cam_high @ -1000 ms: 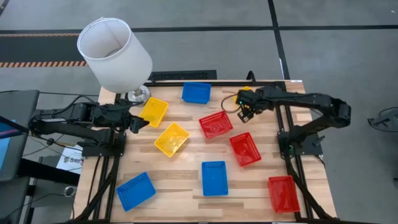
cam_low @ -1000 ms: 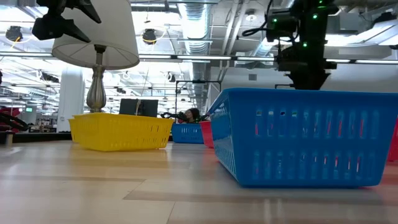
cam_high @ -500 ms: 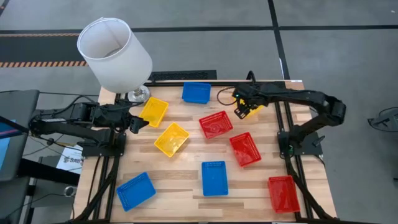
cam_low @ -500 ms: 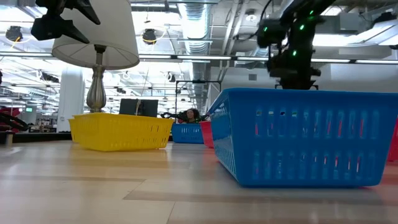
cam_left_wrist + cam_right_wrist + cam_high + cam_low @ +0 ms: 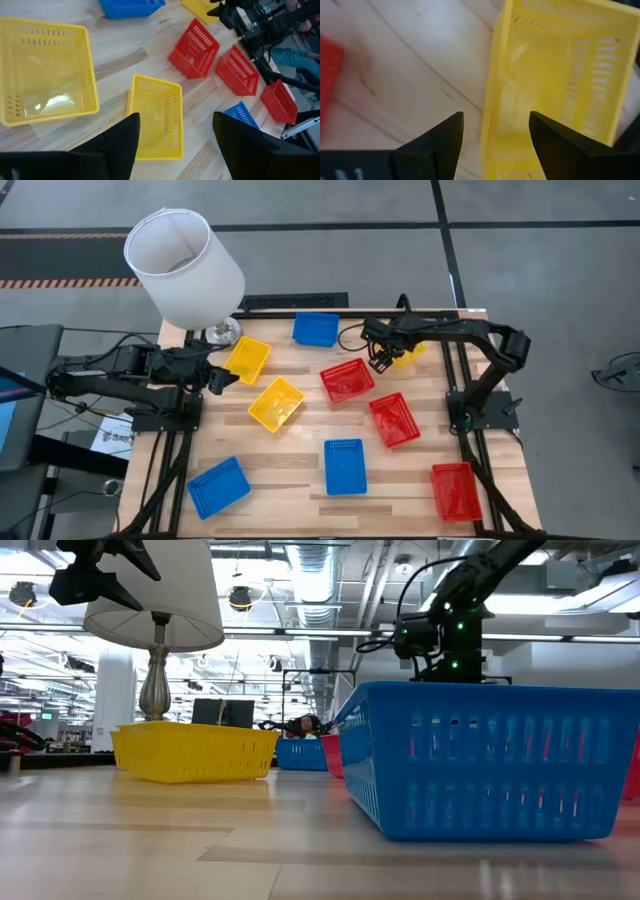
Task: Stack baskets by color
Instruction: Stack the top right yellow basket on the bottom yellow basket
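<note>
Wooden slats make up the desk [image 5: 300, 480], with a white lampshade [image 5: 183, 266] rising over its far left corner. Left gripper [image 5: 222, 377] hovers at the left edge, fingers spread and holding nothing; a yellow basket [image 5: 248, 358] lies just beyond its tips and a second yellow basket [image 5: 276, 403] just ahead of it toward the middle, while a blue basket [image 5: 218, 485] sits well away near the front left corner. Further right come a blue basket at the far edge [image 5: 316, 329], a blue basket near the front [image 5: 345, 466], and a red basket [image 5: 347, 380] just beside the right gripper [image 5: 379, 359]. That gripper is also spread and empty, with the third yellow basket [image 5: 407, 352] directly beside it. Two more red baskets, one at mid-desk [image 5: 393, 420] and one at the front right corner [image 5: 455, 490], lie nearer the front.
</note>
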